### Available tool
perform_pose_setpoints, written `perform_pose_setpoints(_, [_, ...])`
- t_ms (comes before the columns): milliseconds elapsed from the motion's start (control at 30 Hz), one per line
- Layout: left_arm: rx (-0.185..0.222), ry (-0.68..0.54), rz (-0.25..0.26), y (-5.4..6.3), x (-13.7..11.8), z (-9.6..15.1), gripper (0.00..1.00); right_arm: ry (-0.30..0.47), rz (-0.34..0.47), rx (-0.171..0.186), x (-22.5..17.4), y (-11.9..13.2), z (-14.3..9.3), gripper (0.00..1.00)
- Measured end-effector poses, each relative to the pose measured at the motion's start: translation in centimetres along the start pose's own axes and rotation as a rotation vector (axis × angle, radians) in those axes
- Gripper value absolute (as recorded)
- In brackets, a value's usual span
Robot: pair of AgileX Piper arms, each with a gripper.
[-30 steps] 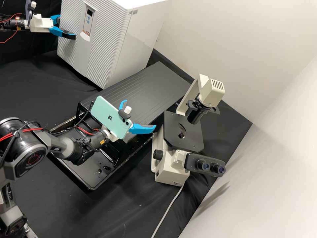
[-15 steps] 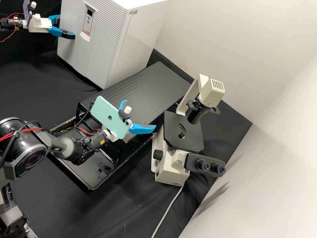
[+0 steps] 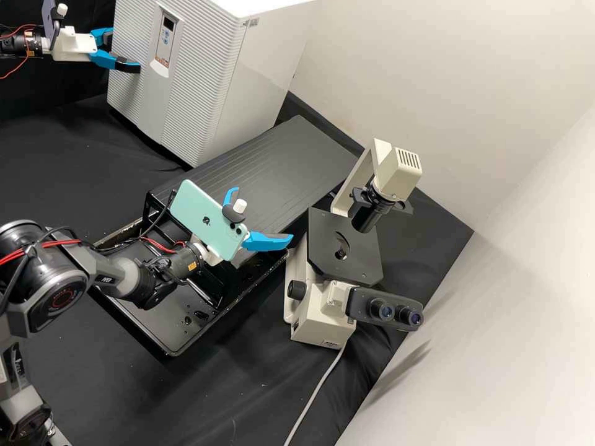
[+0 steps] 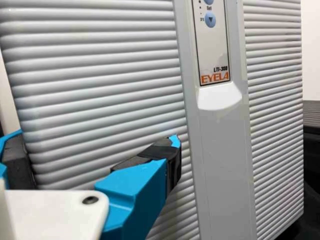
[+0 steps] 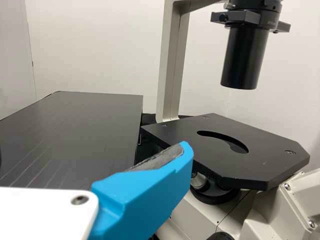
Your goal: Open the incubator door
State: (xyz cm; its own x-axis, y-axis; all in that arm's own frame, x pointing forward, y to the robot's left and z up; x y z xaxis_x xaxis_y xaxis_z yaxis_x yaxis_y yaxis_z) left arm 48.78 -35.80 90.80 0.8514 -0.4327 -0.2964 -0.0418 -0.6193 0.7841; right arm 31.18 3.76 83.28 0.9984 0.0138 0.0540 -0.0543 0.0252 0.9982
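In the high view, my left gripper (image 3: 124, 52) is at the front of the white ribbed incubator (image 3: 198, 80), its fingers apart at the far-left part of the front. The left wrist view shows the left gripper (image 4: 95, 145) with one finger beside the door's side edge and the other over the ribbed face of the door (image 4: 95, 90); contact cannot be told. The door looks closed. Over the black tray, my right gripper (image 3: 262, 214) is open and empty, beside the microscope. From its wrist camera, the right gripper (image 5: 93, 150) has one blue finger before the microscope stage.
A cream microscope (image 3: 322, 310) with a black stage (image 3: 322, 248) stands right of the right gripper. Between incubator and microscope lies a black ribbed platform (image 3: 297, 161). A black tray (image 3: 158, 347) sits under the right forearm, and a grey cable (image 3: 316, 396) runs toward the front edge.
My left gripper has shifted very slightly left, and its wrist mount has turned a little. The right arm has stayed put. The incubator door shows no clear movement.
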Motion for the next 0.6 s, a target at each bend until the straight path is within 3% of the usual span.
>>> perform_pose_setpoints(200, [0.009, 0.023, -0.013, 0.2, -0.4, 0.7, 0.00, 0.000, 0.000, 0.000, 0.0, 0.0, 0.0, 1.00])
perform_pose_setpoints(400, [0.065, 0.065, -0.054, 1.3, -1.3, 2.0, 0.00, 0.000, 0.000, 0.000, 0.0, 0.0, 0.0, 1.00])
perform_pose_setpoints(600, [0.081, 0.069, -0.079, 1.7, -1.9, 2.7, 0.00, 0.000, 0.000, 0.000, 0.0, 0.0, 0.0, 1.00])
